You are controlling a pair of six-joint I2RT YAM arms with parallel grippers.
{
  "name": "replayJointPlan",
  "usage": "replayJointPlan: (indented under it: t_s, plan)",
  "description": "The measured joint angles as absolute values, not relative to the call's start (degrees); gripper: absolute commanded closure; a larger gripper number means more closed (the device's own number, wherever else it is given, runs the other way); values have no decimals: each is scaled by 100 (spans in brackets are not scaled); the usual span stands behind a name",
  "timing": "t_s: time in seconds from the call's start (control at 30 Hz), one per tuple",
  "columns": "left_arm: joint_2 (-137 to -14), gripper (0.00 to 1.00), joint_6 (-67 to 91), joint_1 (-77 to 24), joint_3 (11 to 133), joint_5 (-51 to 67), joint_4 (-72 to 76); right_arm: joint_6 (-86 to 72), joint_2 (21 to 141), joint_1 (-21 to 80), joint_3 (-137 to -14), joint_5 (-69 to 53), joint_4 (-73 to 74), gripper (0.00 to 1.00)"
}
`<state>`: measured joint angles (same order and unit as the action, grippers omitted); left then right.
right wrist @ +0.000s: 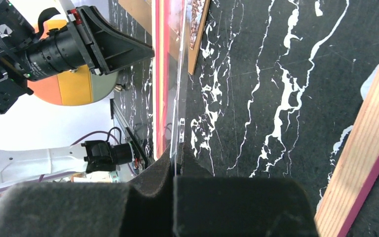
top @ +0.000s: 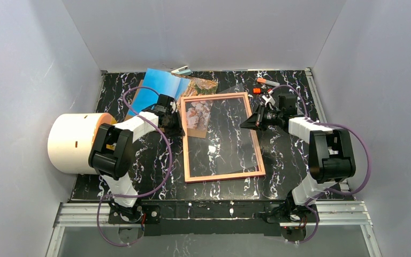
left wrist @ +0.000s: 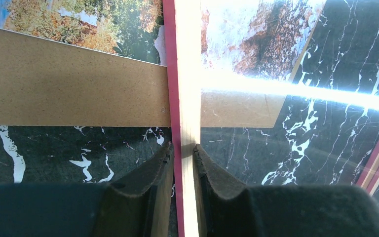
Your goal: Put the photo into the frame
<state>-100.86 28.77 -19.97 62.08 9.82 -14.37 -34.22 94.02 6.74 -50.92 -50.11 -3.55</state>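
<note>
The frame lies mid-table, pale wood back up with a pink edge. My left gripper is at its left rail. In the left wrist view that gripper has one finger on each side of the rail, pressed against it. The photo, blue sky and tan rocks, lies at the back left, partly under the frame. My right gripper is shut on the edge of a clear pane and holds it tilted over the frame; its fingertips pinch the sheet.
A brown cardboard backing board lies under the frame's left rail and under the photo. A big white roll with an orange end stands at the left edge. Orange markers and a small clip lie at the back.
</note>
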Motion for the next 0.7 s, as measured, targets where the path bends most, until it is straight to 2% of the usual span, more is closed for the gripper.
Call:
replayJointPlan:
  t_s: [0.1,0.17,0.33,0.43,0.5,0.53,0.6,0.7]
  plan:
    - [-10097,81,2853,-1997,6228,982,-1457,-3413,9435,672,-5087,-4941,-307,96]
    - [-10099,81,2851,-1997,6230,985,-1461,-3406,9448,672,-5087,-4934,-307,91]
    - [-10099,82,2849,-1997,6233,985,-1461,-3391,9550,681,-5085,-4875,-279,66]
    - [-10099,82,2847,-1997,6233,982,-1463,-3354,9598,711,-5085,-4821,-213,56]
    - [-10099,82,2845,-1997,6233,980,-1466,-3315,9601,722,-5085,-4770,-119,42]
    - [-10099,81,2840,-1997,6233,978,-1468,-3306,9601,727,-5085,-4746,-86,39]
    - [-10099,81,2834,-1997,6235,969,-1474,-3284,9601,731,-5087,-4670,3,39]
    - [-10099,82,2829,-1999,6237,965,-1481,-3258,9601,731,-5087,-4576,84,54]
